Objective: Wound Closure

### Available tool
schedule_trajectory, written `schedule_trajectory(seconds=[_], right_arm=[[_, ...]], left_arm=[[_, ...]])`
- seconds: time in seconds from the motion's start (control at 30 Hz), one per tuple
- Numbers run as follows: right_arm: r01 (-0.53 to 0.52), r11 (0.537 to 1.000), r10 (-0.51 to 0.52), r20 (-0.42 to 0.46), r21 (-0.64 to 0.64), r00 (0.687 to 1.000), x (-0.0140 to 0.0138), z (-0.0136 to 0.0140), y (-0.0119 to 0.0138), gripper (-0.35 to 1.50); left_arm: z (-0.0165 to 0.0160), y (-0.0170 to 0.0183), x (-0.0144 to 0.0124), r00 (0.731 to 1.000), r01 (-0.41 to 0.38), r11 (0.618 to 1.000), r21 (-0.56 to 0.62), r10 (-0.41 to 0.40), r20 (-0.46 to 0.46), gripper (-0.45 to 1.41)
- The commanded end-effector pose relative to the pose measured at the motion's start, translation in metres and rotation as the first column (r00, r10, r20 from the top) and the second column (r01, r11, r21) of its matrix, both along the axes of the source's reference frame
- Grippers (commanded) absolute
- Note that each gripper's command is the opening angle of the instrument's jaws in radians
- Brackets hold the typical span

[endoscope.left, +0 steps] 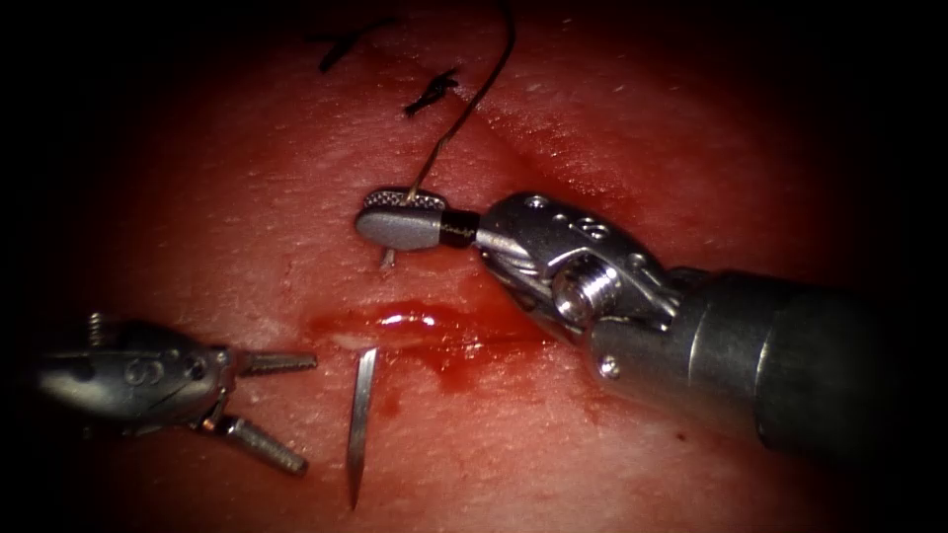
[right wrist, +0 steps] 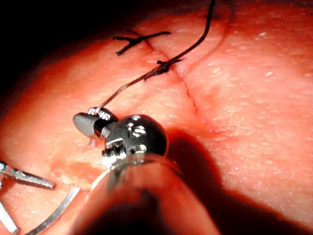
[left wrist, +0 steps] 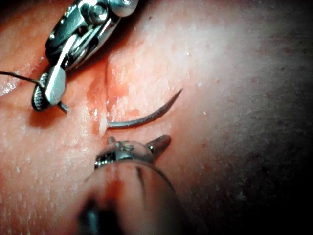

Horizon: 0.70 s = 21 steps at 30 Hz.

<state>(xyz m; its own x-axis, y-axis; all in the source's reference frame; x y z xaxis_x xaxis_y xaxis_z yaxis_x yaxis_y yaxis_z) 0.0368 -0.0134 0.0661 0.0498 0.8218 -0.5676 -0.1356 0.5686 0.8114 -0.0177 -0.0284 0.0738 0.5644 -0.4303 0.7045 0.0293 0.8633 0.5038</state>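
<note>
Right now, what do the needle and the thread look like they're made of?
Needle: looks like polished steel, given its thin silvery gleam; it passes through the tissue at the cut, with the right tool shut on its tail end. Thread: dark, matte strand; the material is unclear. Left tool: open, holding nothing.

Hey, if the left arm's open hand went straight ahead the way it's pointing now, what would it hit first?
Likely the curved steel needle, whose pointed end sticks out of the pink tissue just ahead of the empty left hand; depth is unclear. The right hand holds its tail.
</note>
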Motion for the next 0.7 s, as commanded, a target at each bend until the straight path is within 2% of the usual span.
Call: schedule_trajectory(seconds=[0.03, 0.07, 0.1, 0.27, 0.33, 0.4, 0.5, 0.67, 0.7], right_arm=[[-0.020, 1.000, 0.020, -0.019, -0.002, 1.000, 0.0004, 0.0003, 0.0009, 0.39], [-0.030, 1.000, 0.030, -0.030, 0.001, 0.999, -0.0001, 0.0003, 0.0012, 0.59], [-0.038, 0.999, 0.038, -0.038, 0.003, 0.999, -0.0005, 0.0002, 0.0016, 0.68], [-0.081, 0.997, 0.082, -0.089, 0.011, 0.993, -0.0035, -0.0003, 0.0029, 0.78], [-0.085, 0.996, 0.085, -0.099, 0.006, 0.991, -0.0040, -0.0003, 0.0029, 0.78], [-0.091, 0.996, 0.091, -0.090, 0.001, 0.992, -0.0054, -0.0006, 0.0024, 0.73], [-0.114, 0.994, 0.113, -0.087, -0.003, 0.990, -0.0066, -0.0008, 0.0021, 0.64], [-0.155, 0.988, 0.154, -0.092, -0.001, 0.984, -0.0074, -0.0006, 0.0023, 0.58], [-0.158, 0.987, 0.157, -0.088, -0.009, 0.984, -0.0073, -0.0005, 0.0023, 0.56]], left_arm=[[0.0001, -0.0003, -0.0008, 0.999, -0.038, 0.998, -0.058, 0.040, 0.023, 0.57], [-0.0001, -0.0004, -0.0009, 0.997, -0.062, 0.994, -0.094, 0.066, 0.038, 0.59], [-0.0004, -0.0005, -0.0012, 0.995, -0.079, 0.988, -0.133, 0.086, 0.049, 0.61], [-0.0017, -0.0013, -0.0027, 0.981, -0.121, 0.947, -0.298, 0.160, 0.110, 0.68], [-0.0018, -0.0014, -0.0029, 0.978, -0.121, 0.938, -0.326, 0.168, 0.121, 0.68], [-0.0022, -0.0019, -0.0031, 0.970, -0.117, 0.906, -0.408, 0.193, 0.151, 0.64], [-0.0028, -0.0022, -0.0035, 0.964, -0.101, 0.882, -0.460, 0.202, 0.175, 0.56], [-0.0037, -0.0025, -0.0047, 0.960, -0.046, 0.863, -0.503, 0.177, 0.217, 0.49], [-0.0038, -0.0021, -0.0054, 0.960, -0.020, 0.863, -0.505, 0.158, 0.231, 0.52]])
